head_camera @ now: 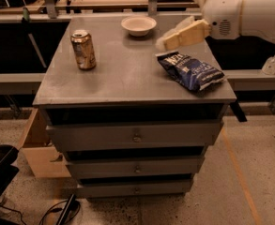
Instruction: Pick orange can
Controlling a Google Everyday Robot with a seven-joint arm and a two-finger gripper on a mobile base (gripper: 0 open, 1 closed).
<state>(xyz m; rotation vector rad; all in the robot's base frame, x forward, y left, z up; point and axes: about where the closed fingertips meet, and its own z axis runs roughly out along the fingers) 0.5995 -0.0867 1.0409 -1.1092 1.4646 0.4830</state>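
Observation:
The orange can stands upright on the left part of the grey cabinet top, with an orange-gold body and a silver top. My gripper hangs above the right part of the top, on the end of the white arm that comes in from the upper right. It is well to the right of the can and apart from it, just above the far end of the dark blue chip bag. The gripper holds nothing.
A white bowl sits at the back middle of the top. The cabinet has three drawers below. A cardboard box stands on the floor at the left. A small bottle stands on a ledge at the right.

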